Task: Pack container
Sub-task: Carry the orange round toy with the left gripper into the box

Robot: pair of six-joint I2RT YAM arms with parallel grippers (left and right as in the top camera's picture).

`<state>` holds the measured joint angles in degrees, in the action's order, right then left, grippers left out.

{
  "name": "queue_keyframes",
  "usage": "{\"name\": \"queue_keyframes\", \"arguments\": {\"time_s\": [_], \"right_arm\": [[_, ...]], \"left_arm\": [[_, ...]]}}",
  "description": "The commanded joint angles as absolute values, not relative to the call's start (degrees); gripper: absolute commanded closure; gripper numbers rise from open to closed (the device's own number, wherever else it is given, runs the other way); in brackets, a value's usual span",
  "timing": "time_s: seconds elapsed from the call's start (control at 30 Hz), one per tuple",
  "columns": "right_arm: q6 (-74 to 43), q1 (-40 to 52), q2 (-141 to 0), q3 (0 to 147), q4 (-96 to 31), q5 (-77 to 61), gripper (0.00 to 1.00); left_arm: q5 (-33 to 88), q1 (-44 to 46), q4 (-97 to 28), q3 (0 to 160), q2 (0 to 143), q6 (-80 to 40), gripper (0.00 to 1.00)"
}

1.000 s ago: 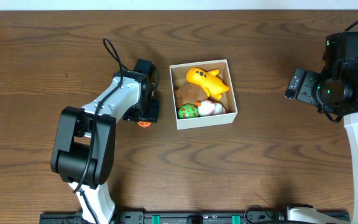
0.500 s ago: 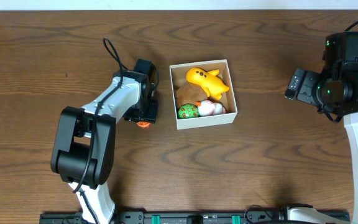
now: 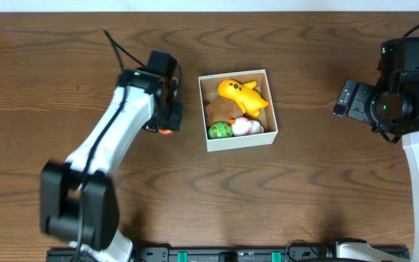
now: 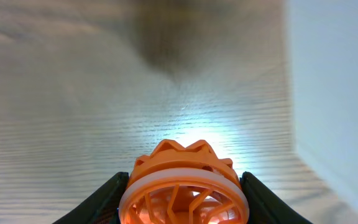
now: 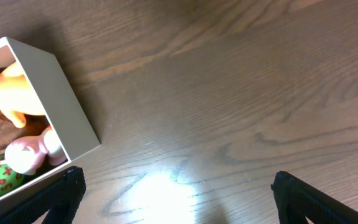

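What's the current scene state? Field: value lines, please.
container: open-topped, mid-table, four toys inside
contents: yellow toy, brown toy, green ball, pink-white toy
left gripper: jaws shut on orange ridged toy, left of the container, outside it
right gripper: jaws open, empty, right of the container
unpacked: orange ridged toy

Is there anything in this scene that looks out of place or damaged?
Nothing looks spilled or damaged. One orange toy is outside the container, held in the left gripper beside it. The container sits slightly askew on the table.
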<state>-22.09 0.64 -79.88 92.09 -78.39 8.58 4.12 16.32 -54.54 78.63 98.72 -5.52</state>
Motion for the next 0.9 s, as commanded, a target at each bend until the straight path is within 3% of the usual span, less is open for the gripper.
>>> {"name": "queue_keyframes", "arguments": {"time_s": [0.0,0.3,0.53,0.87], "right_arm": [[-21.8,0.4,-80.1,92.1,-78.5,8.5,0.01],[-21.8,0.4,-80.1,92.1,-78.9,8.5,0.01],[-21.8,0.4,-80.1,92.1,-79.2,8.5,0.01],[-21.8,0.4,-80.1,92.1,-79.2,8.5,0.01]], "left_arm": [[6.1,18.5,-54.5,80.1,92.1,-4.8,0.56],[7.7,30.9,-44.3,79.9,87.0,-4.7,0.55],[7.7,37.8,-34.3,79.9,96.2,-3.6,0.55],[8.0,40.3,-26.2,79.9,107.5,2.6,0.55]]}}
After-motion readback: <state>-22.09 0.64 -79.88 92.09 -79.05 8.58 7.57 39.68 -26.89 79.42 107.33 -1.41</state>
